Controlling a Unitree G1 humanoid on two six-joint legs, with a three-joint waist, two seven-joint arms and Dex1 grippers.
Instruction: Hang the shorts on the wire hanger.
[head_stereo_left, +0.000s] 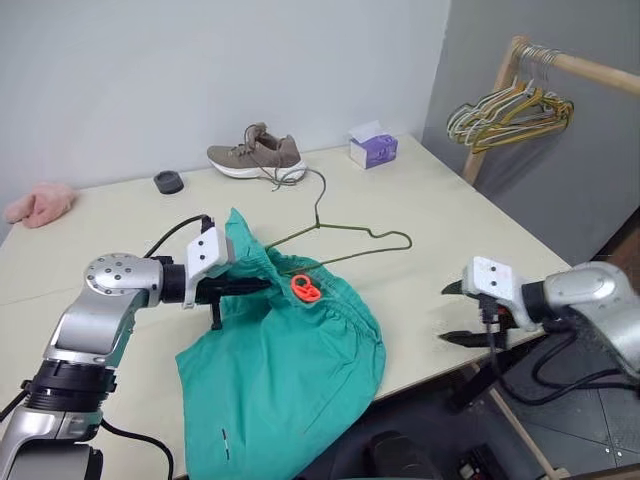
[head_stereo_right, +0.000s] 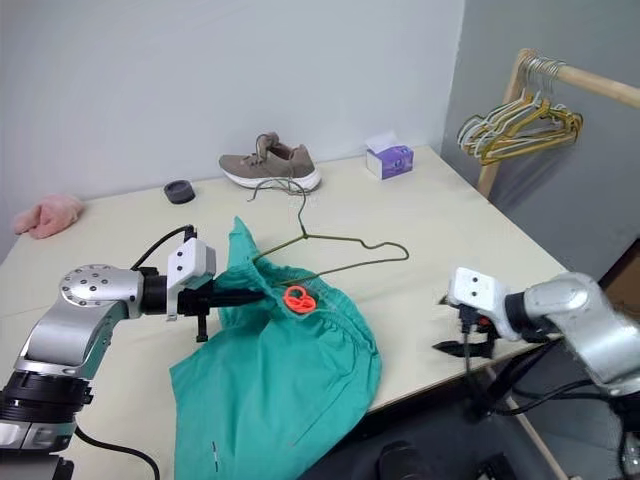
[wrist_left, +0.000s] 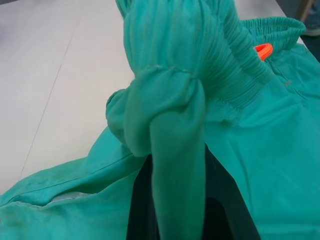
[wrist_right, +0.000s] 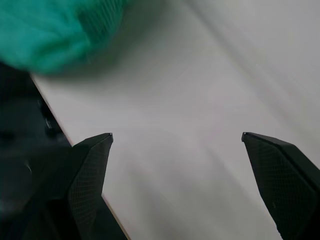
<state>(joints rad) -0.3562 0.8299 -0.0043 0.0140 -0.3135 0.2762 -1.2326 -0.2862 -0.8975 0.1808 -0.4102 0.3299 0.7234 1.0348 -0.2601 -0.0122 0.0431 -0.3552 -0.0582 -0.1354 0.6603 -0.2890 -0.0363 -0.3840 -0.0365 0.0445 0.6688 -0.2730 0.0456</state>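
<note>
Left-eye view had the teal-green cloth shorts heaped at the table's near edge, waistband over the thin olive-green wire hanger. The left gripper pinched a waistband fold. The right gripper hung wide apart, empty, over the table near its edge.

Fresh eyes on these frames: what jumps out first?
The teal shorts heaped at the table's near edge, drooping over it, with the left gripper shut on the gathered waistband next to an orange tag. Just behind, the wire hanger lies partly under the cloth. The right gripper hangs open above the table, right of the shorts, holding nothing.
</note>
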